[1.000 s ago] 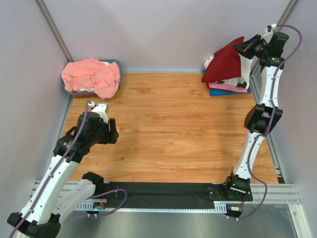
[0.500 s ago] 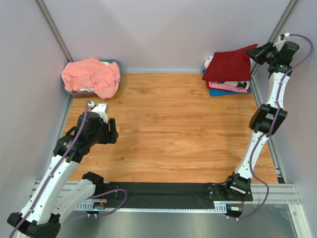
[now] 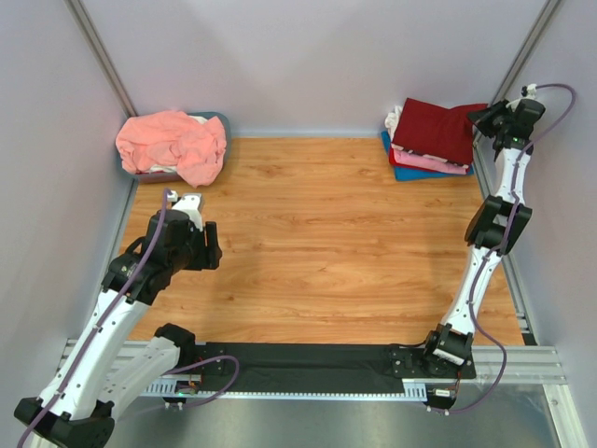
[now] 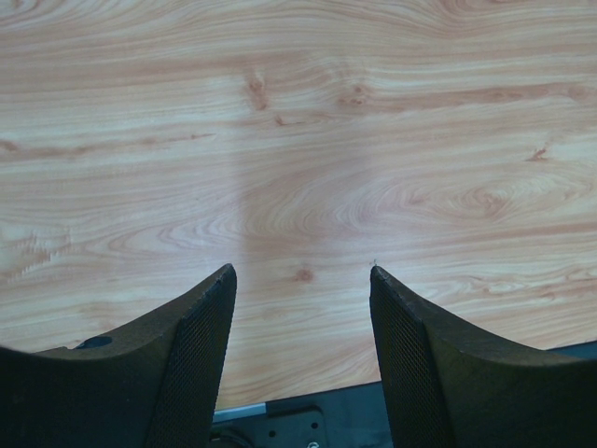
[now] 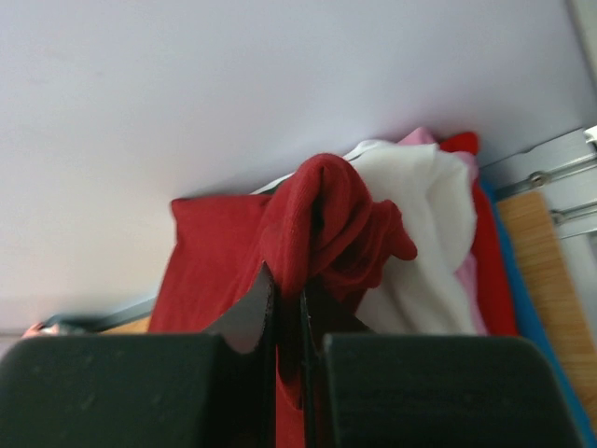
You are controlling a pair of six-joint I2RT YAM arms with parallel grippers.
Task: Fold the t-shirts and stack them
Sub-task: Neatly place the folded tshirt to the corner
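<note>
Left gripper: fingers apart, holding nothing, over table.
Right gripper: clamped on dark red t-shirt edge, atop stack, far right corner.
Risk: pulling away unreleased drags fold open and shifts stack.
Salmon-pink t-shirt: heaped far left, unfolded.

A light wooden counter with wavy grain and small dark knots fills the middle, closed in by pale lilac-grey walls at the back and on both sides. A slim metal post stands at the back left corner, and another post at the back right. A blue-grey tub sits in the counter's back left corner. A black strip runs along the near edge, just ahead of a silver rail.
</note>
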